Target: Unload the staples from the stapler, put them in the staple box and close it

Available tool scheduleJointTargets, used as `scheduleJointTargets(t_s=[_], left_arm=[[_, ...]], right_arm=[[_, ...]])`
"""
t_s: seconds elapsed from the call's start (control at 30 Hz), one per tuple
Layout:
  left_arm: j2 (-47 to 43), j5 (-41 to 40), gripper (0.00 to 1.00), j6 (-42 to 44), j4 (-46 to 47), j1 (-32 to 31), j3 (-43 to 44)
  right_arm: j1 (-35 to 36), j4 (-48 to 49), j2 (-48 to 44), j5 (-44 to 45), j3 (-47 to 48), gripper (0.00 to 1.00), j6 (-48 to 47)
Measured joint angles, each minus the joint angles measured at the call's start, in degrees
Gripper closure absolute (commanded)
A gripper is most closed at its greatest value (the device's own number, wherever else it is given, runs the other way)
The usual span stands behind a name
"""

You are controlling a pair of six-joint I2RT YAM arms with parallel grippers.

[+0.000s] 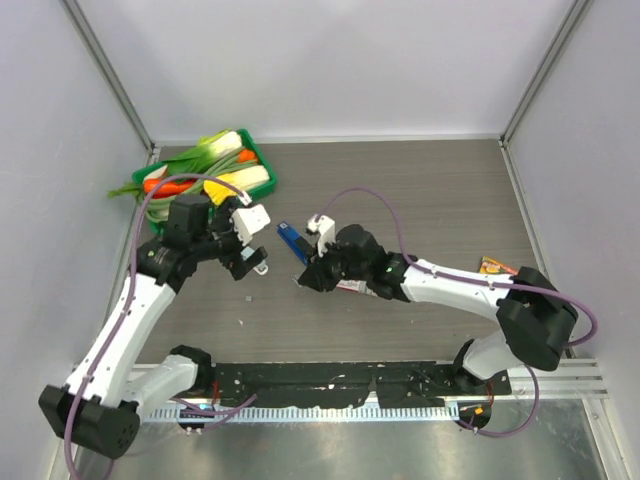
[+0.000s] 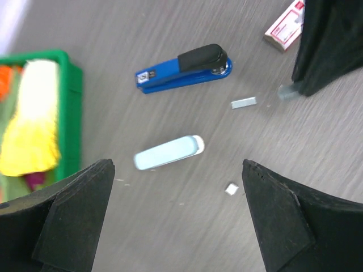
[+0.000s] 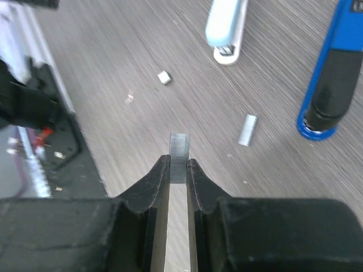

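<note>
My right gripper [image 3: 178,167] is shut on a short silvery-grey strip of staples [image 3: 179,148], held a little above the table. A second staple strip [image 3: 247,130] lies loose on the table, also in the left wrist view [image 2: 244,102]. The blue and black stapler [image 2: 184,68] stands closed on its base, just beyond the right gripper [image 1: 303,278] in the top view [image 1: 292,243]. A pale blue stapler [image 2: 169,153] lies nearer the left gripper. My left gripper [image 2: 177,215] is open and empty, hovering above the table over the pale blue stapler.
A flat red, white and grey packet [image 2: 286,28] lies beside the right arm. Small staple bits [image 2: 231,189] lie on the table. A green tray [image 1: 257,152] of vegetables stands at the back left. An orange packet [image 1: 497,266] lies at the right.
</note>
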Motion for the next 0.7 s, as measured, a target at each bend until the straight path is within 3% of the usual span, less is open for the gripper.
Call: scheduleJointTargets(t_s=[0.1,0.2,0.47,0.7], left_arm=[[-5.73,1.16,0.0,9.97,-1.46,-0.17,-0.42],[-13.94,3.17,0.0,18.56,1.14,-0.5,-7.1],[-26.14,8.44,0.0,33.33,17.99,-2.62,-28.65],[-29.51,13.84,0.13,42.05,32.41,-2.67,-34.8]], right_arm=[[-2.32,2.08,-1.84,-5.01,0.0,0.99,5.14],[-3.78,4.24,-1.9,-10.27,0.0,0.99,10.16],[-5.42,9.84,-1.88,-21.49,0.0,0.99,20.11],[-6.03,15.34,-1.46,-26.88,-0.17,0.99,26.01]])
